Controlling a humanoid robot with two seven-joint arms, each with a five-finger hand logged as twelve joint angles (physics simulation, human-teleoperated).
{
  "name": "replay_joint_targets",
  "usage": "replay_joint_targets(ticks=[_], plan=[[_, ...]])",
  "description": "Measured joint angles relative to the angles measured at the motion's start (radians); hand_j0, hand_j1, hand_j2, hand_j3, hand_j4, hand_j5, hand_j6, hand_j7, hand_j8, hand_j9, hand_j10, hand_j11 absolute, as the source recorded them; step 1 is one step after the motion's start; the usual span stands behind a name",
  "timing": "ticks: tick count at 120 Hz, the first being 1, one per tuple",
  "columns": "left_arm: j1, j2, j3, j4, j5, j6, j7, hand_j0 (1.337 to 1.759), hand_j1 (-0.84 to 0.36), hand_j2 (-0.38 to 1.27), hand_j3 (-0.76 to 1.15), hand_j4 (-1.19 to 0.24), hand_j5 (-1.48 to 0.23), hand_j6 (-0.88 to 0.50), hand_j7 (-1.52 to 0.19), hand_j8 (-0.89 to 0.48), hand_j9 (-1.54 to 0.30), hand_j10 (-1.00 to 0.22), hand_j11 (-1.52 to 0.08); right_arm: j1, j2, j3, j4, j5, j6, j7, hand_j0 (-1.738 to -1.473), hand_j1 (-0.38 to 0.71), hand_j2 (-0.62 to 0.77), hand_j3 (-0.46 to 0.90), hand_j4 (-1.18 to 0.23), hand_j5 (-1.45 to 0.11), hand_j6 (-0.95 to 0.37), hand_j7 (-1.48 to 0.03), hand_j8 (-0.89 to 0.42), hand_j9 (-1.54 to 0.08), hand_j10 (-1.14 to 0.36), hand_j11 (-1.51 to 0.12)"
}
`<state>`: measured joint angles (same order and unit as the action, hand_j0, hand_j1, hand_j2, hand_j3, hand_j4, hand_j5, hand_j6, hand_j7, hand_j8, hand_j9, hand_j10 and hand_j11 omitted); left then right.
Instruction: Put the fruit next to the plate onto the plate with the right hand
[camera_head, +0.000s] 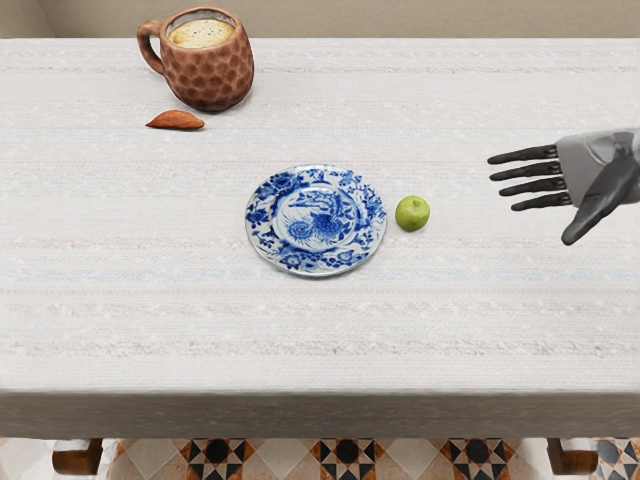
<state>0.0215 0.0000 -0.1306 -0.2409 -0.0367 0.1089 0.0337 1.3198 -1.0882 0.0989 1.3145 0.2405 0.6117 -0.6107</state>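
Note:
A small green apple (412, 213) lies on the table just right of a blue-and-white patterned plate (316, 219), with a narrow gap between them. Nothing lies on the plate. My right hand (545, 185) comes in from the right edge, hovering well to the right of the apple with its dark fingers (522, 171) stretched out toward the left and the thumb hanging down. It is open and holds nothing. The left arm does not show.
A brown dimpled mug (202, 58) filled with a pale drink stands at the back left. An orange-brown almond-shaped piece (175, 121) lies just in front of it. The table's front edge (320, 395) runs across the bottom.

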Motion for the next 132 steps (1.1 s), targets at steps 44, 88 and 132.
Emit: replay_joint_targets(ticks=[44, 88, 132], plan=[[0.000, 0.000, 0.000, 0.000, 0.000, 0.000, 0.000, 1.658, 0.35, 0.00, 0.00, 0.00, 0.00, 0.00, 0.00, 0.00, 0.00, 0.00, 0.00, 0.121, 0.258, 0.002, -0.036, -0.147, -0.119, 0.000, -1.658, -0.33, 0.00, 0.00, -0.02, -0.02, -0.02, -0.02, -0.01, -0.02, -0.01, -0.02], [0.000, 0.000, 0.000, 0.000, 0.000, 0.000, 0.000, 1.658, 0.35, 0.00, 0.00, 0.00, 0.00, 0.00, 0.00, 0.00, 0.00, 0.00, 0.00, 0.430, 0.572, -0.453, -0.006, -0.287, -0.779, 0.000, -1.658, -0.33, 0.00, 0.00, -0.02, -0.02, -0.02, -0.02, -0.02, -0.02, -0.02, -0.02], [0.000, 0.000, 0.000, 0.000, 0.000, 0.000, 0.000, 1.658, 0.35, 0.00, 0.00, 0.00, 0.00, 0.00, 0.00, 0.00, 0.00, 0.00, 0.00, 0.279, 0.740, -0.519, -0.072, -0.309, -0.999, 0.000, -1.658, -0.22, -0.02, 0.00, -0.11, -0.14, -0.11, -0.14, -0.11, -0.14, -0.11, -0.14]])
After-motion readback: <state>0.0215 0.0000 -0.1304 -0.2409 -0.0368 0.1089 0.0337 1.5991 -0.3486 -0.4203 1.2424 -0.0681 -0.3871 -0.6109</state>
